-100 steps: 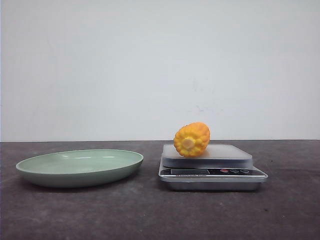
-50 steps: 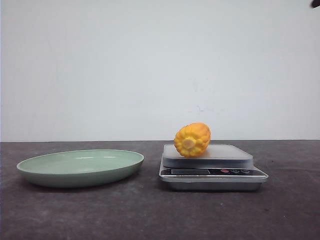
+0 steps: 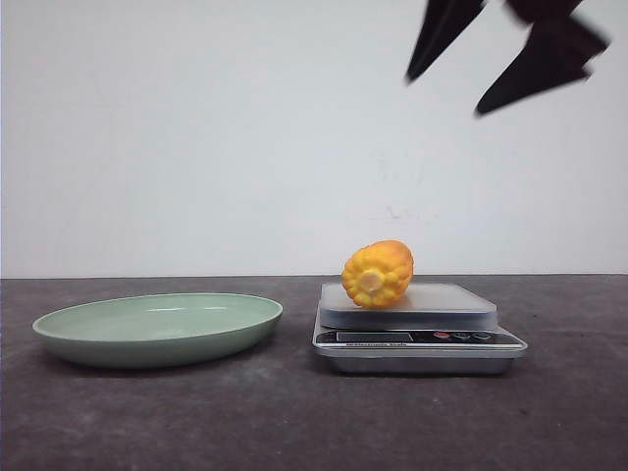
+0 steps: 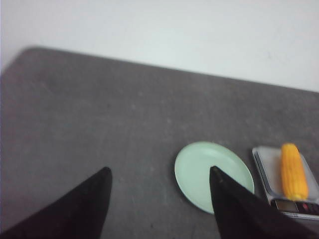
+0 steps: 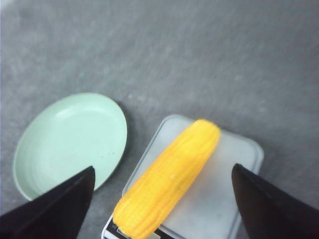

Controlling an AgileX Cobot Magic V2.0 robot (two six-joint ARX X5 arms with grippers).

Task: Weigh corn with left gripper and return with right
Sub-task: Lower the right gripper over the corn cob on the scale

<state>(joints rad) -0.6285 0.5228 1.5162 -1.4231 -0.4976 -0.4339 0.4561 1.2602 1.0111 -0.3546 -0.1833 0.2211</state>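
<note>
Yellow corn (image 3: 378, 274): lies across scale (image 3: 417, 339).
Right claw (image 3: 500, 54): spread, overhead.
Left claw (image 4: 159, 204): spread, away.
Risk: corn rolling off at pinch.

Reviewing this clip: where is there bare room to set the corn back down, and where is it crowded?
The green plate lies empty beside the scale. Bare tabletop runs in front of both and on the plate's far side. The scale platform is taken: the corn lies along it. The right gripper hangs open above it; the left gripper is open, away from the scale.
</note>
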